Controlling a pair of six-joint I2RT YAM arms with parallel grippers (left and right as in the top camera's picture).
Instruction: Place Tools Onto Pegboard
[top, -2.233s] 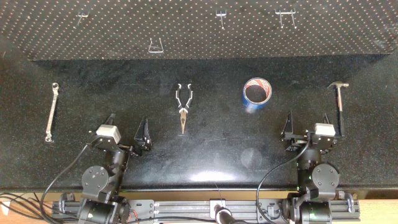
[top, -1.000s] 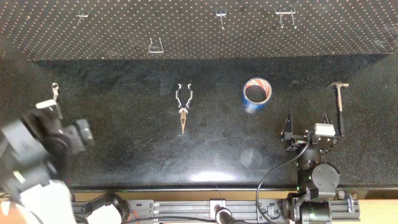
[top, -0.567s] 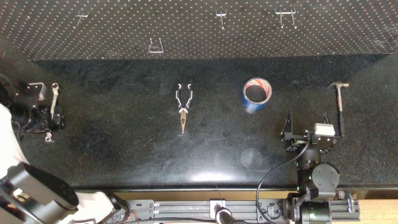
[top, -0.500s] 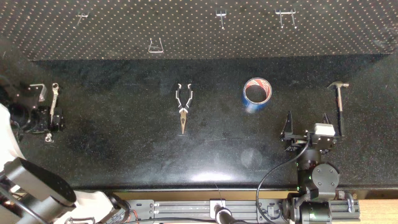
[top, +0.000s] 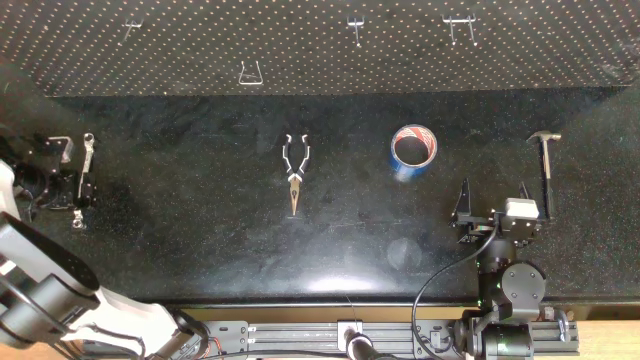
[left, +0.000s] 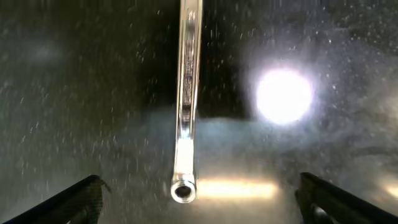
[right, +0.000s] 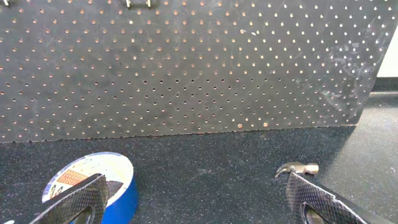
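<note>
My left claw (left: 199, 190) hangs spread wide over the wrench (left: 186, 93), which lies flat near the table's (top: 200, 240) left edge. One finger sits on each side of the handle near its ring end, gripping nothing. I judge it is lined up to close across the shaft. My right claw (top: 494, 188) rests released near the table's front right, facing the tape roll (top: 413, 150) and hammer (top: 545, 170). Pliers (top: 295, 170) lie mid-table. The pegboard (top: 300, 40) stands along the far edge, and no tool hangs on its hooks (top: 250, 74) yet.
</note>
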